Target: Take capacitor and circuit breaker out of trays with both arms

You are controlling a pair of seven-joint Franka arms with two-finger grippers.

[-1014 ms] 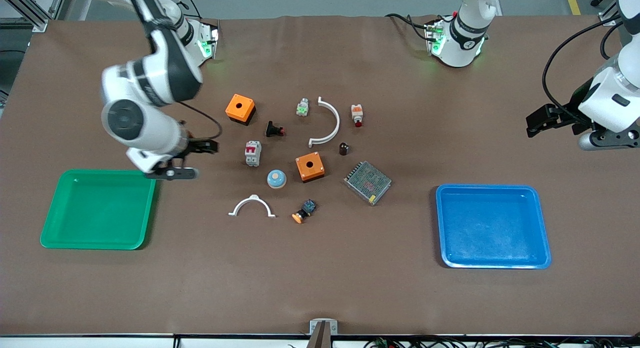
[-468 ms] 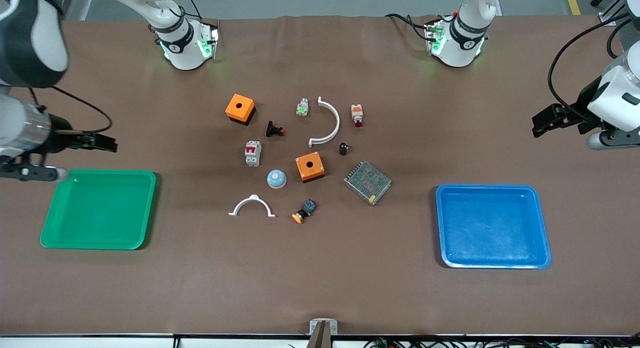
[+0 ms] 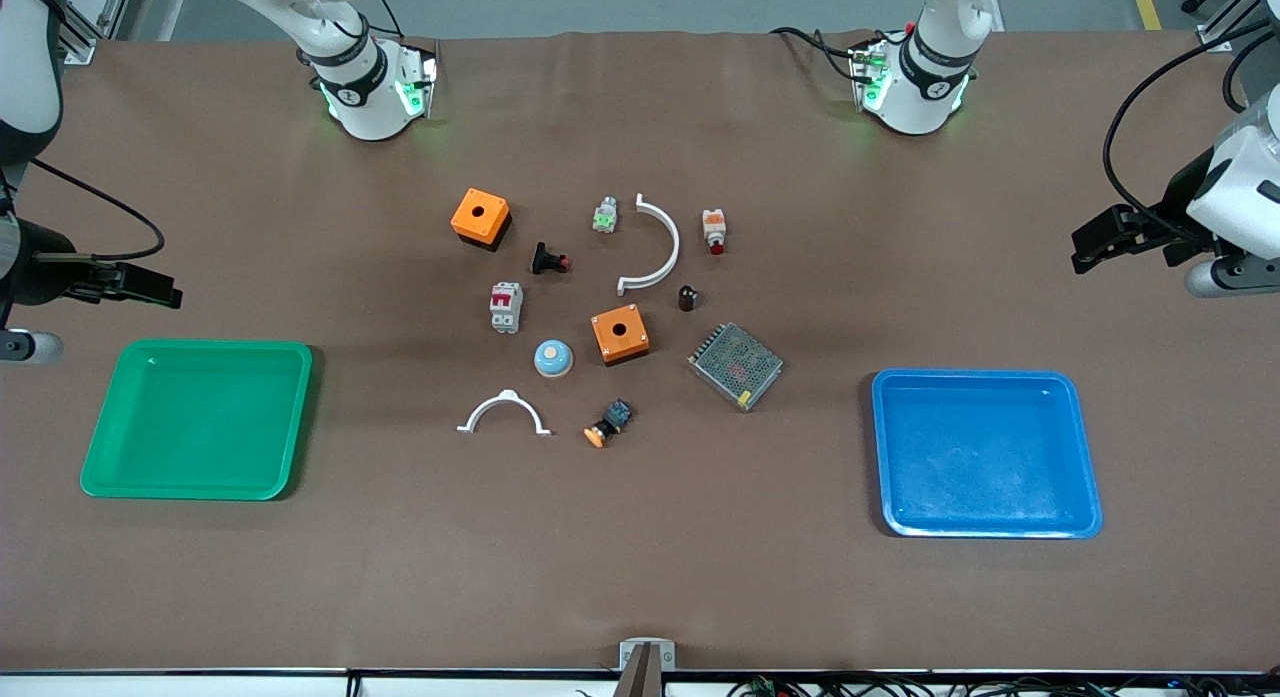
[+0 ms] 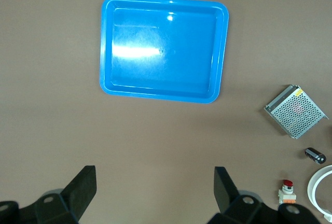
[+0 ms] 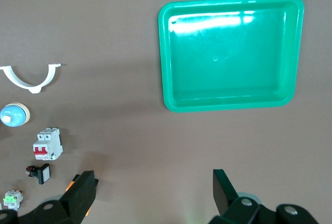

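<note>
Right arm swung out from over the parts to the table's edge; both trays empty.

Green tray point(image 3: 198, 419), blue tray point(image 3: 985, 452) bare. Right gripper point(image 3: 150, 287) and left gripper point(image 3: 1095, 245) spread wide, holding nothing. Circuit breaker point(image 3: 505, 307) beside blue dome, long axis toward camera; capacitor point(image 3: 687, 298) near mesh box, axis unclear. Best parked clear.

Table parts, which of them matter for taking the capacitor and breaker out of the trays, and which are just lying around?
Job:
capacitor
breaker
green tray
blue tray

Lying about:
two orange boxes
two white arcs
mesh unit
blue dome
</note>
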